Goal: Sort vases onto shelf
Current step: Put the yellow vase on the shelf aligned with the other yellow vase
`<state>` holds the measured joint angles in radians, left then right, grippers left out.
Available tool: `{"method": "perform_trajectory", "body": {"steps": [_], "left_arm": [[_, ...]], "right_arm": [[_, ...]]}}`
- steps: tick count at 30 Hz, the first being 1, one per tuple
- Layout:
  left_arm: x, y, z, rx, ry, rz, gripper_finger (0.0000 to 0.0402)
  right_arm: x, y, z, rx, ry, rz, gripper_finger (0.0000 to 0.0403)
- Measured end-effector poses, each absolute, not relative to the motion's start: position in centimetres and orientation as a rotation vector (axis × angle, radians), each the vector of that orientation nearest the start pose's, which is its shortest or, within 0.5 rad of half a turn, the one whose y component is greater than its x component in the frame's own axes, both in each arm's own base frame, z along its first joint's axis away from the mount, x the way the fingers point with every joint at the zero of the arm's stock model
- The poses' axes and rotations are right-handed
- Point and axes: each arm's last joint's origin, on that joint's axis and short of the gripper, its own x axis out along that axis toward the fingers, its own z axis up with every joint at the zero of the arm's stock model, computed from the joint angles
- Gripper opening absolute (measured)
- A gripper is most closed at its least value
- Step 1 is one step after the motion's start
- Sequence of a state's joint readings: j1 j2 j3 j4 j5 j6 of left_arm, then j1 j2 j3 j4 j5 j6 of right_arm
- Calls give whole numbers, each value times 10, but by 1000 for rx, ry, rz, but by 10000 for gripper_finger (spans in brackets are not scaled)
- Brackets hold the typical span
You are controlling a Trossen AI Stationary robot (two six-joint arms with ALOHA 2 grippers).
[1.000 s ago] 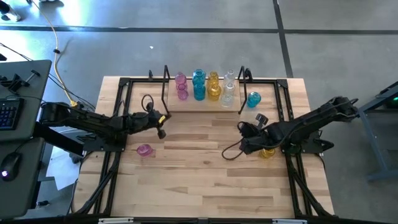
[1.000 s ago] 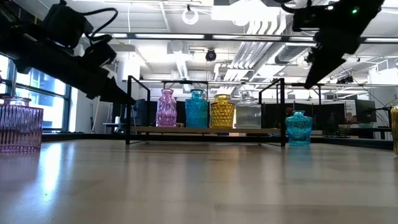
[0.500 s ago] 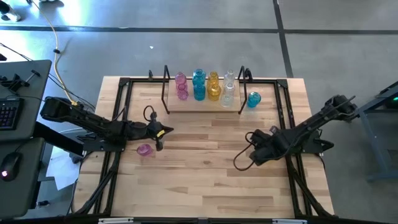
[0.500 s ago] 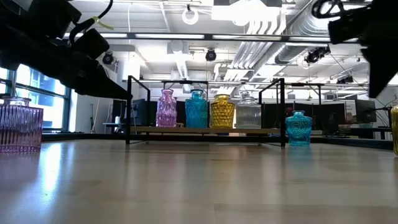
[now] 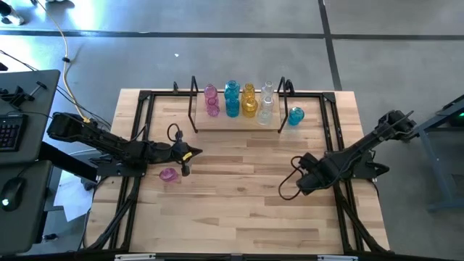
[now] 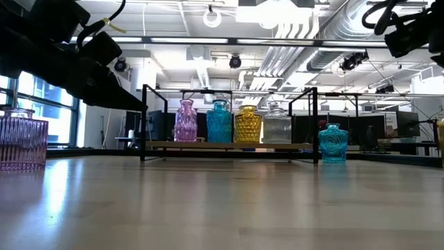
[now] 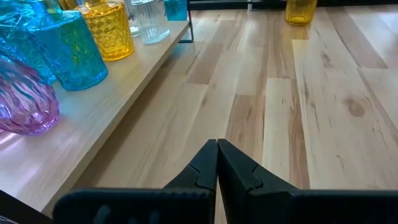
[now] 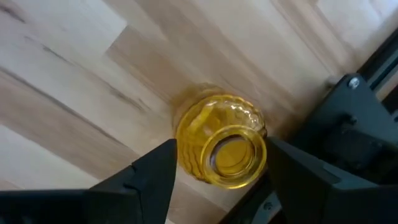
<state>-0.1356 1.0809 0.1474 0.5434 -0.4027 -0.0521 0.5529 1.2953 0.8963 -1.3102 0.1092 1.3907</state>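
The small yellow translucent glass bud vase (image 8: pixel 222 148), ribbed and bulbous with its open mouth facing the right wrist camera, stands upright on the light wooden worktop (image 5: pixel 239 196) close to the black rail frame (image 8: pixel 348 124) at the right side. The right gripper (image 8: pixel 217 171) hangs directly over it, its jaws spread wide above the vase body and apparently not touching the glass, so nothing is gripped yet. In the high view the arm covers this vase.

This looks like the approach step of a pick: the jaws are in place above the yellow vase, which is still to be closed on. The next move calls for a descent to the belly of the vase, a gentle, centred closing on the slippery round glass, then a lift clear of the rail before carrying it to the shelf.

The small black thin-metal-frame shelf (image 5: pixel 197 98) stands at the far middle of the worktop and already carries pink (image 6: pixel 185 121), teal-blue (image 6: pixel 219 123), yellow (image 6: pixel 248 125) and clear (image 6: pixel 277 126) vases in a row. One teal-blue vase (image 5: pixel 296 116) stands on the worktop just beside the shelf's right end post. A pink vase (image 5: pixel 168 175) stands near the left side, with the left gripper (image 5: pixel 186 161) just beside it, jaws closed on nothing.
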Motion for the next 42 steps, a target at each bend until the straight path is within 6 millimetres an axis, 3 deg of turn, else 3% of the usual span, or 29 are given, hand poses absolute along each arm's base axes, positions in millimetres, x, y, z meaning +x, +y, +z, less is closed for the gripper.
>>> {"method": "perform_trajectory", "body": {"steps": [5, 14, 24, 29, 35, 42], "left_arm": [[177, -13, 139, 54, 370, 274, 0], [176, -15, 138, 60, 382, 263, 0], [176, -15, 138, 53, 386, 264, 0], [176, -15, 137, 41, 390, 264, 0], [175, -18, 137, 43, 389, 247, 0], [175, -19, 137, 44, 389, 244, 0]], "right_arm": [[158, 94, 222, 530, 1454, -803, 217], [156, 94, 214, 569, 1470, -810, 161], [161, 97, 219, 566, 1467, -743, 144], [178, 97, 238, 533, 1353, -641, 116], [207, 80, 261, 452, 1235, -570, 111], [269, 47, 280, 227, 1223, -464, 111]]}}
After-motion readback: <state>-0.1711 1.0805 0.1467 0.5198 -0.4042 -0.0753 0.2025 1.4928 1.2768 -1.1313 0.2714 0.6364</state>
